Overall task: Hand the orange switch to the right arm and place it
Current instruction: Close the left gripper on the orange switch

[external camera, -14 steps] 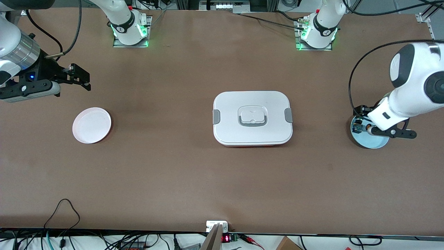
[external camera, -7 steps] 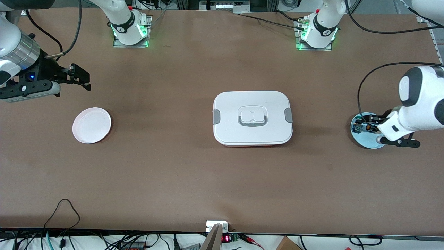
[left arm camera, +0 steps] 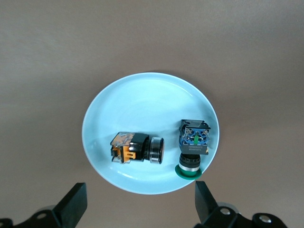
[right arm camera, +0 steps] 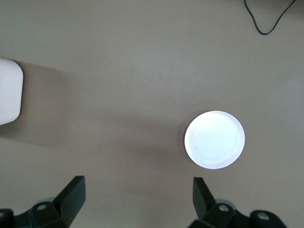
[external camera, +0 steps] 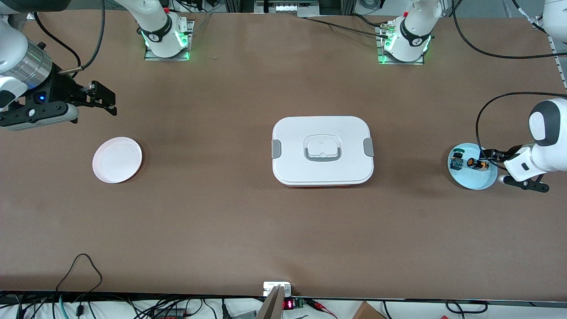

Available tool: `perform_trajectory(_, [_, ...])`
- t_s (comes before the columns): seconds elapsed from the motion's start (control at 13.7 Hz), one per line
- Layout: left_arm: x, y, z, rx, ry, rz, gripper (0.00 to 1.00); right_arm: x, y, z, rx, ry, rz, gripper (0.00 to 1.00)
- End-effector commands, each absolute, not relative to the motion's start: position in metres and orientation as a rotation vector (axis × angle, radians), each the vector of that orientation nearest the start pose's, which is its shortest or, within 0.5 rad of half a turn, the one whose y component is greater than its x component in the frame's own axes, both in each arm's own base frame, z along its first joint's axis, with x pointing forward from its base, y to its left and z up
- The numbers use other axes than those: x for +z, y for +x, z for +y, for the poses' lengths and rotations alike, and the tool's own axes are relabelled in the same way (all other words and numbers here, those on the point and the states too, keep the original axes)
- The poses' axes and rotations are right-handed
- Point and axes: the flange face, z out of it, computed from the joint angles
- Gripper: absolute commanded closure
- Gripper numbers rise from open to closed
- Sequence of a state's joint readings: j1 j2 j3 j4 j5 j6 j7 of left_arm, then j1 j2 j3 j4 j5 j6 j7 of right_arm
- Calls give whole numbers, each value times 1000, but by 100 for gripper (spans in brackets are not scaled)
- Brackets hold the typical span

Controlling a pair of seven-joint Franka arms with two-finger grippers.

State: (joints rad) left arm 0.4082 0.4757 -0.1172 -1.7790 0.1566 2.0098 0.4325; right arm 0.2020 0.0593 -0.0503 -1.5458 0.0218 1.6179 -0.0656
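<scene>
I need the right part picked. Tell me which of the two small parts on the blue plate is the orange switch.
The orange switch lies on its side on the blue plate, with orange sides; the other part beside it is blue-green and black with a green end.

In the front view the left arm (external camera: pixel 547 137) is cut by the picture's edge, so only its wrist and part of the left hand (external camera: pixel 509 166) show. The right arm (external camera: pixel 20 66) is likewise cut at the edge. The orange switch (external camera: pixel 476 164) and the green part (external camera: pixel 456 160) on the blue plate (external camera: pixel 476 181) are too small there for their details to be told. In both wrist views only the fingertips (left arm camera: pixel 71 206) (right arm camera: pixel 71 197) show. The white box (right arm camera: pixel 9 90) is cut off in the right wrist view.
</scene>
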Motion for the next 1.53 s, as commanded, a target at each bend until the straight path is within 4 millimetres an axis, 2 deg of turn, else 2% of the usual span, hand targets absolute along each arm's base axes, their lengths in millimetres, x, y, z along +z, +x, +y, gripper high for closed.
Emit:
perform_trajectory(0.0, [262,594,207,356,-3205,413,0,613,567,92,-14,-3093,-325,0])
perform_trajectory(0.15, [251,597,216,293,-3202,438,0,613,568,90,-15,-3094,-320,0])
perform_trajectory(0.29, [237,589,232,309,-3217,449,0,613,568,90,-15,-3094,-320,0])
perform_trajectory(0.58, [220,588,231,295,-3299,384,0,613,568,90,-15,-3094,-320,0])
perform_trajectory(0.95, [215,589,234,255,-3295,372,0,613,568,90,-15,-3093,-323,0])
perform_trajectory(1.17, [200,587,239,261,-3303,355,0,613,568,90,-15,-3093,-323,0])
perform_trajectory(1.46, [193,583,238,269,-3306,352,0,613,568,90,-15,-3093,-323,0])
